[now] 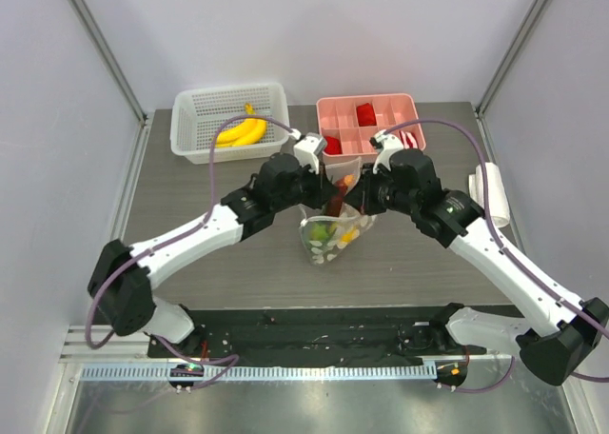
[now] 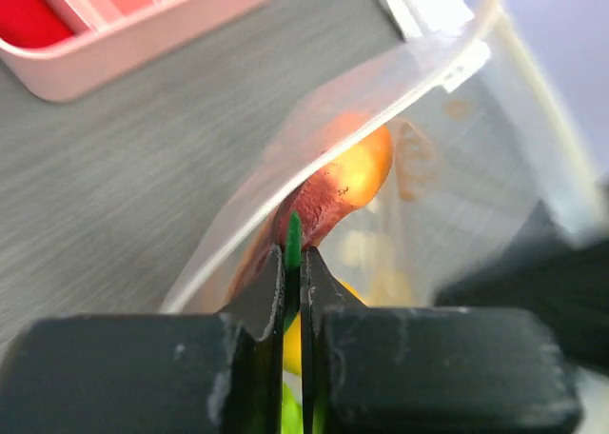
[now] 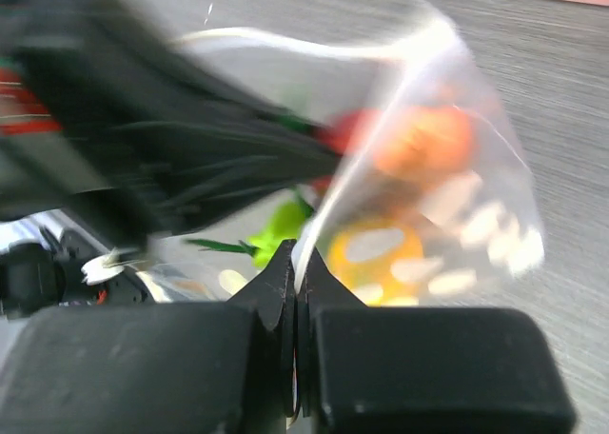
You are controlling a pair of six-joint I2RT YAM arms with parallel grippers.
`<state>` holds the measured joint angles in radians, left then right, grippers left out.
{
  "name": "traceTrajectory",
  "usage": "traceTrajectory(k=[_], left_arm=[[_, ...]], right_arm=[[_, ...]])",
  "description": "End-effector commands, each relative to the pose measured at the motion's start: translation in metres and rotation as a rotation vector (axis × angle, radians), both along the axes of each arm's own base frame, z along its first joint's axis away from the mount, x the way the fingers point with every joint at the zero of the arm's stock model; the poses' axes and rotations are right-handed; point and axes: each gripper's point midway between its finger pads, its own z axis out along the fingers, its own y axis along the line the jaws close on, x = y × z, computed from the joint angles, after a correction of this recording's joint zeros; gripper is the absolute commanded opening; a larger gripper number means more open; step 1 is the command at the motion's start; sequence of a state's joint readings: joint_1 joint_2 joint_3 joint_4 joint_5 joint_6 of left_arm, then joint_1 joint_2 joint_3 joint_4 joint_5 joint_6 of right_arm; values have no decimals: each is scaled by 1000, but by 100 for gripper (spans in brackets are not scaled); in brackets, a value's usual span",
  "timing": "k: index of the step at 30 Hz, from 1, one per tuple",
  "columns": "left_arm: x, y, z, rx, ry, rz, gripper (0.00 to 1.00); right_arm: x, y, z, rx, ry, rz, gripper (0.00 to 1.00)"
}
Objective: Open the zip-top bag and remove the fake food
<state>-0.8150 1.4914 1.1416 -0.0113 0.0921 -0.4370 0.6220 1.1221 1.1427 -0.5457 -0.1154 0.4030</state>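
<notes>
two hands meet at the mouth of the clear, white-dotted zip-top plastic bag [image 1: 335, 236], which stands near the middle of the grey worktop [image 1: 190, 253] with its mouth towards 12 o'clock. the right hand [image 3: 295, 263], coming in from 3 o'clock, is clamped on the bag's film edge. the left hand [image 2: 293, 253], coming in from 9 o'clock, has its fingers together on a thin green sliver [image 2: 293, 232]; whether that is a leaf of the toy food i cannot tell. the mouth looks parted, so the step in hand seems to be taking the food out, with opening mostly done. next, i judge, the right hand must keep the bag steady while the left draws straight up out of the mouth, without dragging the floppy film along. inside the bag are a long orange-and-maroon plastic sausage [image 2: 352, 172] poking towards the mouth, a small bright green plastic piece [image 3: 276, 229] and something yellow [image 3: 371, 253]. at 11 o'clock the white perforated plastic basket [image 1: 190, 106] holds yellow toy bananas [image 1: 243, 129]. at 1 o'clock the pink divided plastic tray [image 1: 366, 99] holds small red blocks [image 1: 366, 116].
</notes>
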Motion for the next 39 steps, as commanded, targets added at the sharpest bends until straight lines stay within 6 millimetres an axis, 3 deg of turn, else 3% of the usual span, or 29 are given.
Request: traceTrajectory(k=[1,6,10,12,13,14,18,20,23,25,28,32,36,39], left_arm=[[-20,7,52,-73,-119,43,0],[-49,-3,60,-43,-218,7,0],[-45,25,72,-68,-277,138,0],[-47,30,86,-129,-332,142,0],[-49,34,77,-113,-347,141,0],[-47,43,87,-133,-373,181,0],[-41,56,73,-74,-381,242,0],[-42,53,73,-100,-361,238,0],[-47,35,89,-221,-329,193,0],[-56,16,103,-293,-338,105,0],[-65,9,109,-308,-388,24,0],[-75,16,99,-290,-420,-16,0],[-57,28,74,-234,-343,118,0],[-54,17,59,-239,-298,117,0]], right_arm=[[10,-7,9,69,-20,-133,1],[14,-6,6,97,11,-171,1],[18,-22,8,76,-19,-240,1],[17,-28,6,73,-11,-252,1],[15,-29,5,77,-6,-250,1],[13,-29,4,81,1,-243,1],[8,-28,6,86,-2,-214,1],[2,-13,12,125,2,-130,1],[-6,16,9,172,68,13,1],[-3,22,2,172,94,15,1],[7,11,0,136,61,-58,1],[16,-4,-4,46,10,-105,1],[18,0,-15,37,29,-86,1],[21,4,-25,36,41,-79,1]])
